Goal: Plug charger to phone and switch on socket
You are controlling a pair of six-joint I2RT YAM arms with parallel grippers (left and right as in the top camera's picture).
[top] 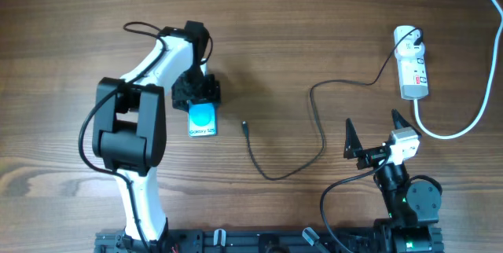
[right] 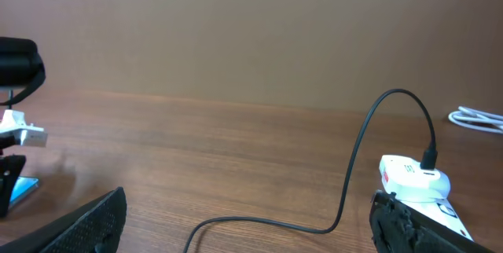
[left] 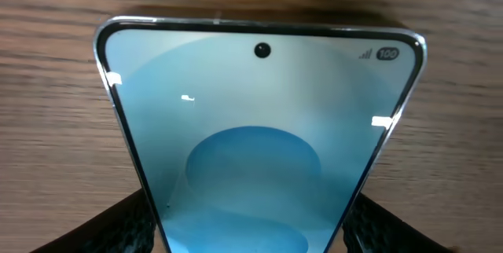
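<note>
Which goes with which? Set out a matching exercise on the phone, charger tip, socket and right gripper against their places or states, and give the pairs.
1 phone
2 charger tip
3 socket
4 right gripper

a open, holding nothing
b charger plug sits in it
c between the left fingers
d loose on the table, apart from the phone

Pairs: 1-c, 2-d, 3-b, 4-a

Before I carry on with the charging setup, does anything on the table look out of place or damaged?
Nothing stands out. The phone lies flat between the fingers of the left hand, the charger cable loops loosely across the table with its connector apart from the phone, and its plug sits in the socket.
</note>
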